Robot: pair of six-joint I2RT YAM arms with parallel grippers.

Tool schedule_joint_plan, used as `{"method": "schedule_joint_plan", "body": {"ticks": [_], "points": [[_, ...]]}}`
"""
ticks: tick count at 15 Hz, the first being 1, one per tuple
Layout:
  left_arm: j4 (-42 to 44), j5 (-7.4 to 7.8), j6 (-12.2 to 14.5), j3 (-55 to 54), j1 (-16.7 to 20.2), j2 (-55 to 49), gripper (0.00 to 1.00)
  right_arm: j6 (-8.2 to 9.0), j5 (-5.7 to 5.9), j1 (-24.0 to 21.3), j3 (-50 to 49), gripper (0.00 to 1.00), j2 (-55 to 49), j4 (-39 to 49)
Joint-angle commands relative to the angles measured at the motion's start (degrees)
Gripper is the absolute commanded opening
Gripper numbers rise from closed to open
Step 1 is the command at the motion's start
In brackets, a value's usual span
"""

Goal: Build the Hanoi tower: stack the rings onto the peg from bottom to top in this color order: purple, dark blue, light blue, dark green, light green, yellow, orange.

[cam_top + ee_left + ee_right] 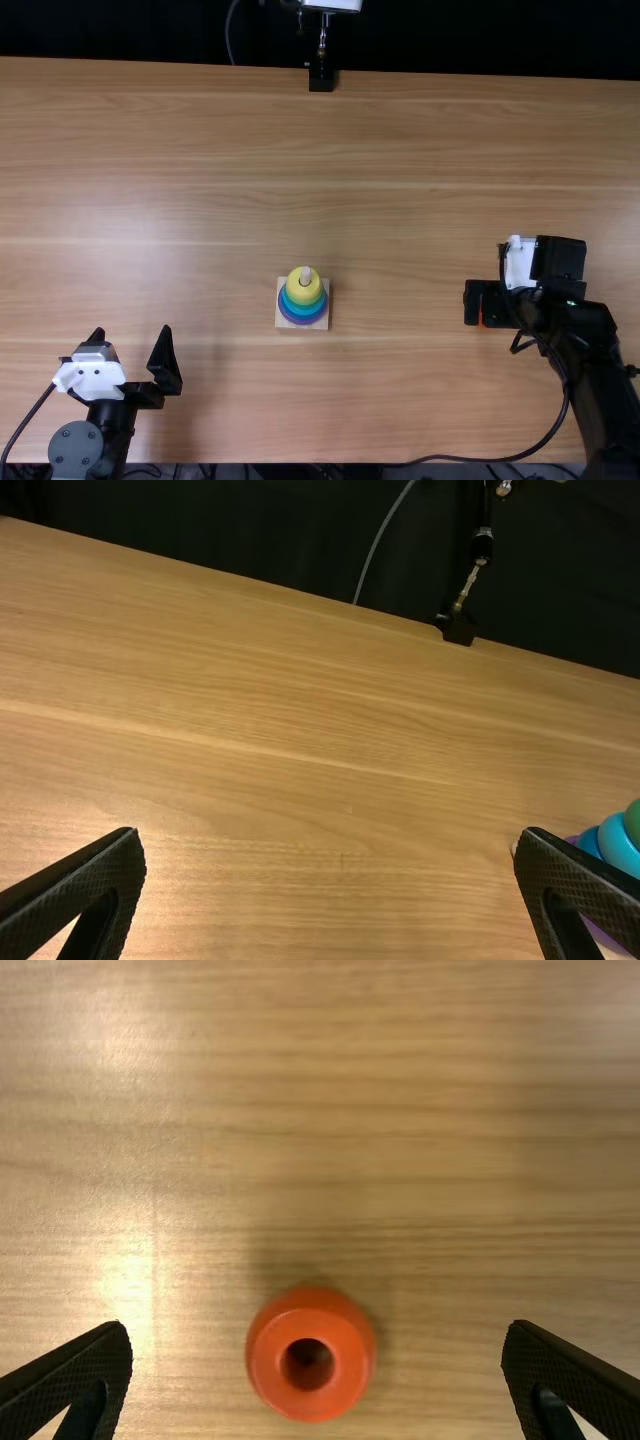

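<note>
Well, just beyond the near edge of the table (200, 150), toward its left, the left gripper (131, 338) stands released, fingers wide apart. Broad wood separates it from the base board (281, 284). Over on the right, well apart from the board, the right gripper (487, 303) is also spread, holding nothing; the orange ring (307, 1400) lies flat on the wood between its fingers, touching neither. On the board, the peg (306, 274) carries purple (303, 321) lowest, then blues, green and yellow (303, 293) topmost. Wide wood stretches on to the far edge, where a black mount (322, 79) stands.
</note>
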Motion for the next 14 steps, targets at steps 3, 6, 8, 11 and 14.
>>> {"method": "schedule_joint_plan", "body": {"ticks": [3,6,8,11,14], "points": [[-1.07,0.66,0.21,-3.17,0.12,-0.69,1.0,-0.2,-0.54,1.55,0.91,1.0,1.21,0.09],[-1.07,0.77,0.21,-3.17,0.12,-0.69,1.0,0.02,-0.54,3.4,1.0,1.0,2.36,0.09],[-1.07,0.66,0.21,-3.17,0.12,-0.69,1.0,0.02,-0.54,4.1,1.0,1.0,2.88,0.09],[-1.07,0.66,0.21,-3.17,0.12,-0.69,1.0,-0.09,-0.54,4.27,1.87,1.0,4.73,-0.54],[-1.07,0.66,0.21,-3.17,0.12,-0.69,1.0,0.02,-0.54,4.36,3.02,1.0,5.52,-2.01]]}}
